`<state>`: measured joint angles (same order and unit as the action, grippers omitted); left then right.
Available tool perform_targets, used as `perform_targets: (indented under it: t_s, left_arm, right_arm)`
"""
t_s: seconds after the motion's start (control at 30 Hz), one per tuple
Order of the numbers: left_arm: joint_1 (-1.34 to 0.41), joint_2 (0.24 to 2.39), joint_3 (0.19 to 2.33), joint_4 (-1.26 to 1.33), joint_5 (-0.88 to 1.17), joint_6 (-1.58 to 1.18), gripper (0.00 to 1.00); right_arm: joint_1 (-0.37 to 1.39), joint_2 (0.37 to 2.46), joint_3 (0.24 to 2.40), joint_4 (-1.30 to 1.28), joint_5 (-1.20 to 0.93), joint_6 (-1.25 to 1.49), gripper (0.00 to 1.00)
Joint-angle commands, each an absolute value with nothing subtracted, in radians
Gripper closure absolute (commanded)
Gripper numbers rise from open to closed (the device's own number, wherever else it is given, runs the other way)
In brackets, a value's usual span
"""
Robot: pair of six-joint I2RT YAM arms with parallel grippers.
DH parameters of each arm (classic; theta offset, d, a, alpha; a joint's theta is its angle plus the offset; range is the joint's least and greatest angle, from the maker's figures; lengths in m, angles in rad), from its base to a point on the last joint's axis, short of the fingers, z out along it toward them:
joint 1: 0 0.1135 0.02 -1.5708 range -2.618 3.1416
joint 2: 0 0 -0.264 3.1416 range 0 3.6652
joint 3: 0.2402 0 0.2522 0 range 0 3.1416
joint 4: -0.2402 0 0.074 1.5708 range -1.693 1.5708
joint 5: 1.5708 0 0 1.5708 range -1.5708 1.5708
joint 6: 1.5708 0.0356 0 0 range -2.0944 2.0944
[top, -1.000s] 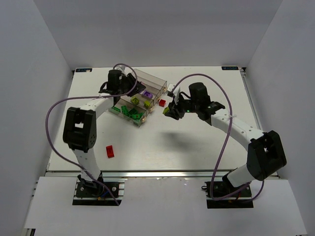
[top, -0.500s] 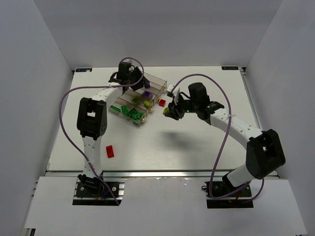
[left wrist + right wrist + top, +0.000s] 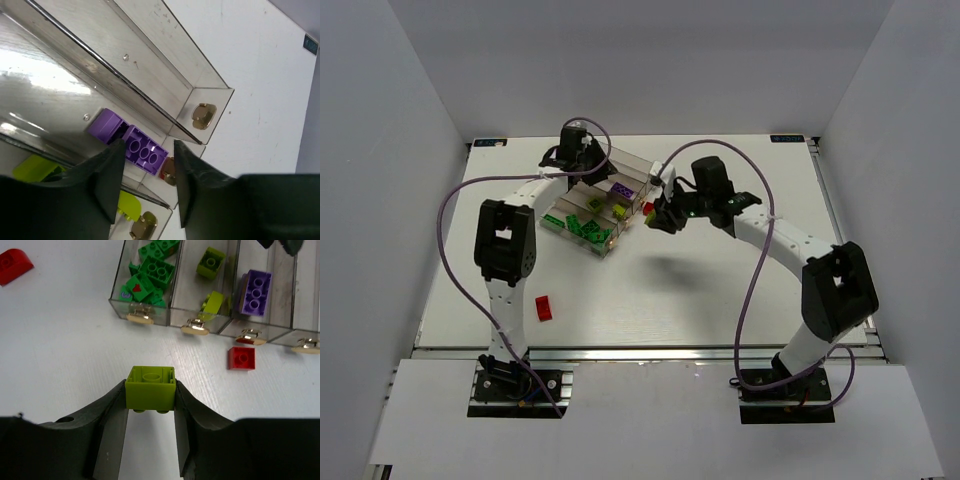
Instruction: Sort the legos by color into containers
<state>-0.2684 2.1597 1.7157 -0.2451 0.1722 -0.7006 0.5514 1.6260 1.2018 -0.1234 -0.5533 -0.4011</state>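
Note:
The containers [image 3: 630, 163] form one stepped clear tray at the back left of the table. In the right wrist view its bins [image 3: 227, 315] hold green legos [image 3: 152, 270], lime legos [image 3: 211, 262] and a purple lego [image 3: 256, 292]. My right gripper [image 3: 150, 390] is shut on a lime brick [image 3: 150, 387] well above the table, near the tray's knobbed end. My left gripper [image 3: 145, 180] hangs open over the tray, with the purple lego [image 3: 145, 152] lying in its bin below the jaws. A small red lego [image 3: 242, 358] lies on the table beside the knobs.
Another red lego [image 3: 544, 307] lies on the table at the front left, near the left arm. Seen from the right wrist, a rounded red piece [image 3: 15, 262] sits left of the tray. White walls stand on three sides of the table.
My right gripper has carried the lime brick left, closer to the tray's end. My left gripper moved right over the tray's far bins a second ago and is still moving.

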Motion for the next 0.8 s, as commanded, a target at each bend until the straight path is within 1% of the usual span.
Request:
perform_targets:
  t_s: [0.0, 0.03, 0.07, 0.1, 0.13, 0.17, 0.2, 0.23, 0.27, 0.3, 0.33, 0.37, 0.4, 0.43, 0.53, 0.6, 0.67, 0.77]
  left_arm:
    - [-0.259, 1.978, 1.715, -0.261, 0.112, -0.643, 0.54]
    - [-0.252, 1.941, 1.688, -0.256, 0.106, -0.637, 0.61]
    - [-0.245, 1.857, 1.654, -0.252, 0.097, -0.631, 0.75]
    - [-0.239, 1.811, 1.566, -0.249, 0.089, -0.626, 0.79]
    - [-0.223, 1.757, 1.512, -0.242, 0.077, -0.617, 0.81]
    - [-0.213, 1.703, 1.452, -0.235, 0.066, -0.615, 0.81]
    - [-0.192, 1.589, 1.328, -0.22, 0.055, -0.62, 0.8]
    - [-0.183, 1.53, 1.266, -0.216, 0.042, -0.623, 0.74]
    - [-0.172, 1.473, 1.206, -0.225, 0.029, -0.626, 0.64]
    - [-0.16, 1.365, 1.151, -0.239, 0.015, -0.636, 0.45]
    - [-0.153, 1.312, 1.044, -0.254, -0.036, -0.644, 0.38]
    - [-0.149, 1.26, 0.993, -0.282, -0.049, -0.652, 0.33]
    - [-0.143, 1.164, 0.945, -0.297, -0.061, -0.672, 0.26]
    - [-0.14, 1.119, 0.86, -0.314, -0.074, -0.684, 0.24]
    - [-0.135, 0.972, 0.74, -0.38, -0.092, -0.733, 0.23]
    - [-0.133, 0.918, 0.703, -0.44, -0.112, -0.774, 0.23]
    - [-0.135, 0.847, 0.669, -0.501, -0.127, -0.801, 0.22]
    - [-0.135, 0.778, 0.646, -0.566, -0.155, -0.833, 0.21]
  right_arm:
    - [0.549, 1.68, 1.321, -0.135, -0.566, -0.396, 1.0]
    - [0.549, 1.73, 1.353, -0.152, -0.568, -0.396, 1.0]
    - [0.56, 1.761, 1.391, -0.179, -0.571, -0.39, 1.0]
    - [0.574, 1.799, 1.487, -0.211, -0.568, -0.39, 1.0]
    - [0.581, 1.874, 1.543, -0.286, -0.563, -0.384, 1.0]
    - [0.587, 1.909, 1.595, -0.32, -0.555, -0.377, 1.0]
    - [0.604, 1.945, 1.685, -0.346, -0.536, -0.371, 1.0]
    - [0.615, 1.998, 1.716, -0.369, -0.523, -0.361, 1.0]
    - [0.624, 2.019, 1.742, -0.374, -0.514, -0.36, 1.0]
    - [0.643, 2.037, 1.782, -0.376, -0.487, -0.359, 1.0]
    - [0.652, 2.071, 1.802, -0.374, -0.471, -0.353, 1.0]
    - [0.66, 2.089, 1.83, -0.391, -0.45, -0.344, 1.0]
    - [0.672, 2.111, 1.857, -0.402, -0.436, -0.333, 1.0]
    - [0.675, 2.149, 1.909, -0.406, -0.416, -0.315, 1.0]
    - [0.681, 2.213, 1.988, -0.426, -0.373, -0.295, 1.0]
    - [0.683, 2.227, 1.985, -0.387, -0.341, -0.305, 0.99]
    - [0.686, 2.229, 1.97, -0.361, -0.321, -0.317, 0.95]
    - [0.69, 2.23, 1.945, -0.321, -0.31, -0.344, 0.85]
